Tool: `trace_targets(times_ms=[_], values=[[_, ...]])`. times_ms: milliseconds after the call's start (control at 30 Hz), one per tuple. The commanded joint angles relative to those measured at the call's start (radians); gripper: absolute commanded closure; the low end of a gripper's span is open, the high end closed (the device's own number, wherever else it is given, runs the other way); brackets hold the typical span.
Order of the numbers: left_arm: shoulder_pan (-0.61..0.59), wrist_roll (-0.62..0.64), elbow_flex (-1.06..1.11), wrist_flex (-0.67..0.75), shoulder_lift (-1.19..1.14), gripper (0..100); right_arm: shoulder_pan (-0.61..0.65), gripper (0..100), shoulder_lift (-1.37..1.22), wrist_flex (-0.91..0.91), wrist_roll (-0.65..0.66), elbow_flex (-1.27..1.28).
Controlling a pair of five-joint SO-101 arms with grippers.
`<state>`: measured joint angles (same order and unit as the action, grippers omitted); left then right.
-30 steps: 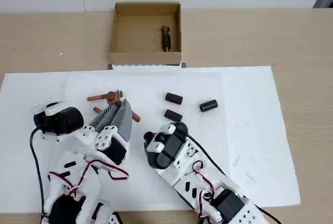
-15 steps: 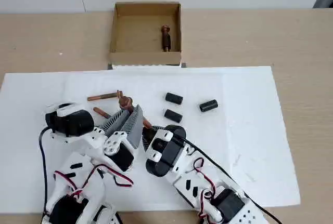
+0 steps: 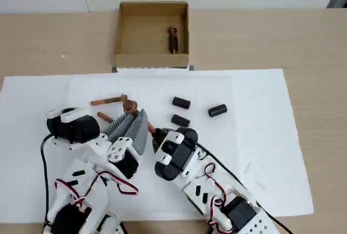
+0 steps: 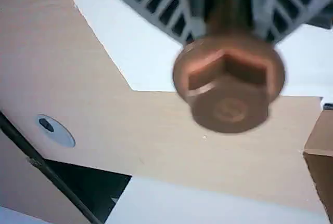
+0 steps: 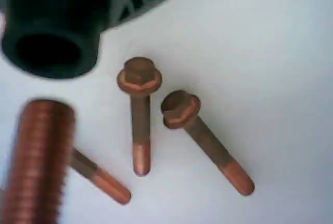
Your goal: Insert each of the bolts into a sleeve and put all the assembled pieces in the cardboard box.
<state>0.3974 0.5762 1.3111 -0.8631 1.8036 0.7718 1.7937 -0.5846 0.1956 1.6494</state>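
High view: the left tool (image 3: 133,117) pinches a bolt (image 3: 130,106) over the white sheet (image 3: 260,136). The bolt's head points toward the cardboard box (image 3: 123,33), and its long axis runs back to the right tool (image 3: 158,136).
Left wrist view: the bolt is clamped by the shank with its hex head free. It looks like stiff, smooth metal that could slip, so mid-shank seems the best hold.
Right wrist view: the right tool grips a black sleeve (image 5: 49,42), its bore open just beside the bolt's threaded end. The sleeve looks light and rigid, best held by its sides.

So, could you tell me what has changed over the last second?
The left gripper, shut on a bolt, carried it to the right, closer to the right arm, which shifted only slightly. The three loose sleeves, the loose bolts on the paper and the assembled piece in the cardboard box stayed put.
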Motion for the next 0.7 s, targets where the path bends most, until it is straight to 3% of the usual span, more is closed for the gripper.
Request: trace_targets(times_ms=[0, 667], values=[[0.003, -0.006, 0.001, 0.003, 0.009, 100, -0.007, 99.6, 0.002, 0.028, 0.011, -0.046], [0.046, -0.003, 0.079, 0.04, 0.011, 100, 0.025, 99.6, 0.002, 0.028, 0.011, -0.061]])
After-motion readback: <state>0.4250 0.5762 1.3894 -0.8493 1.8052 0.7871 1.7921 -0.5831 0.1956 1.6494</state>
